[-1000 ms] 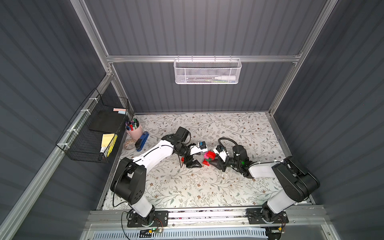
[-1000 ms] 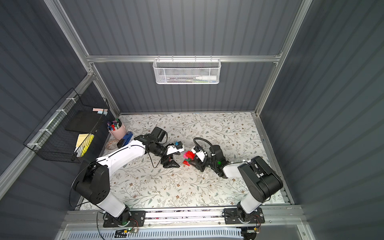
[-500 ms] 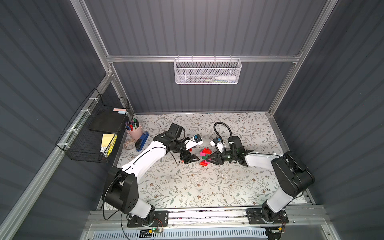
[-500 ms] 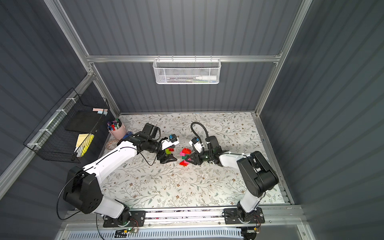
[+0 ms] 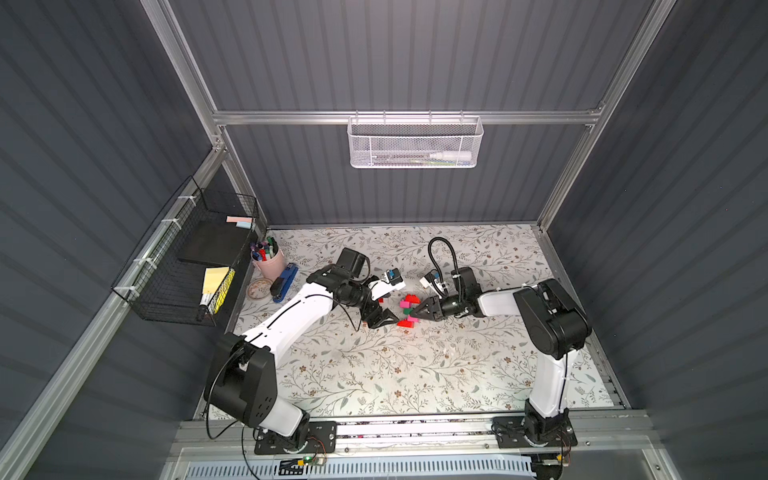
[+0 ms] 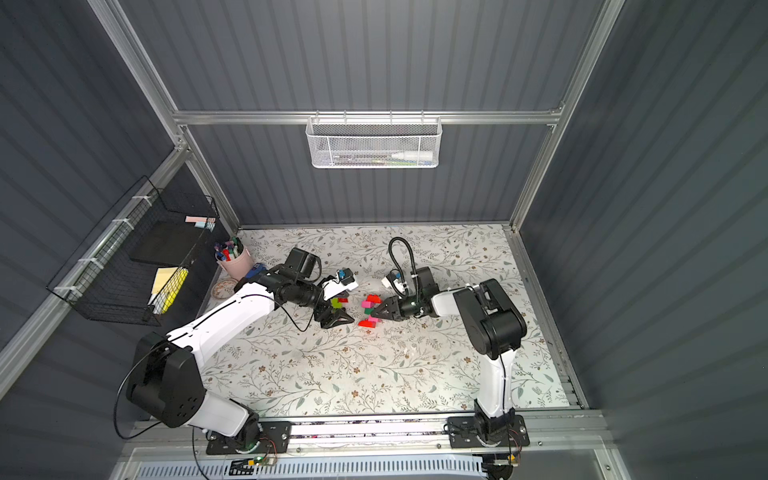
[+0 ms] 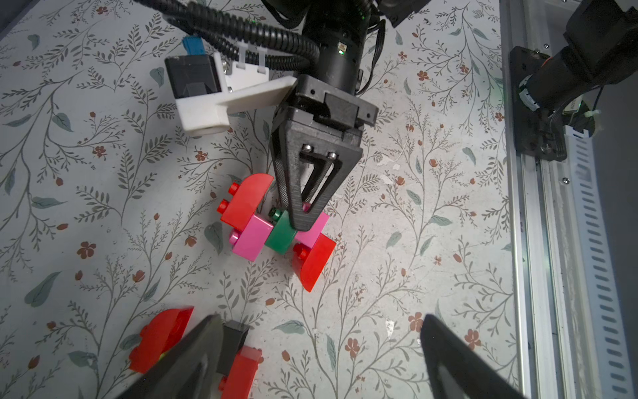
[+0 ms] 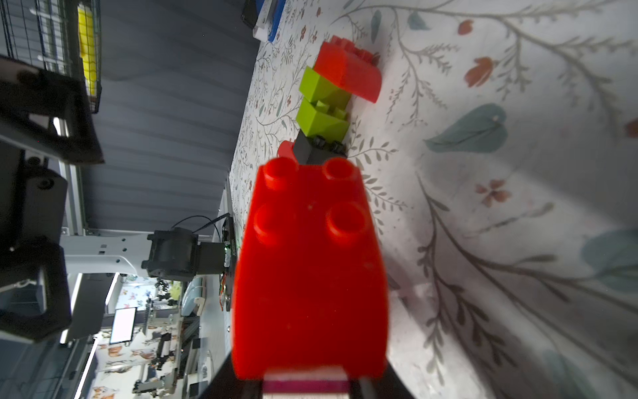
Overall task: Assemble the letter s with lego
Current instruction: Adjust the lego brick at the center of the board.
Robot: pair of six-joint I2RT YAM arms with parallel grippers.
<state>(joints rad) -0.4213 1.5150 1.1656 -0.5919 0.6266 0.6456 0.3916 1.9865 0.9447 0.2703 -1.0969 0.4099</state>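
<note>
Progress: seemingly halfway, with two joined pieces awaiting mating into an S. Pinching the red-pink-green chain (image 7: 253, 236) centrally in the narrowed right gripper (image 7: 303, 221); holding the left gripper (image 5: 387, 321) wide, empty, beside the red-lime-black strip (image 8: 322, 103) just left.

near half of tabletop (image 5: 374, 374) wide open, far right too. far-left corner crowded: pen cup (image 5: 269, 262), stapler (image 5: 286, 281). centre tight, lego (image 7: 257, 238) sitting between left gripper (image 7: 321, 321) and right gripper (image 7: 301, 210), only narrow gap.
</note>
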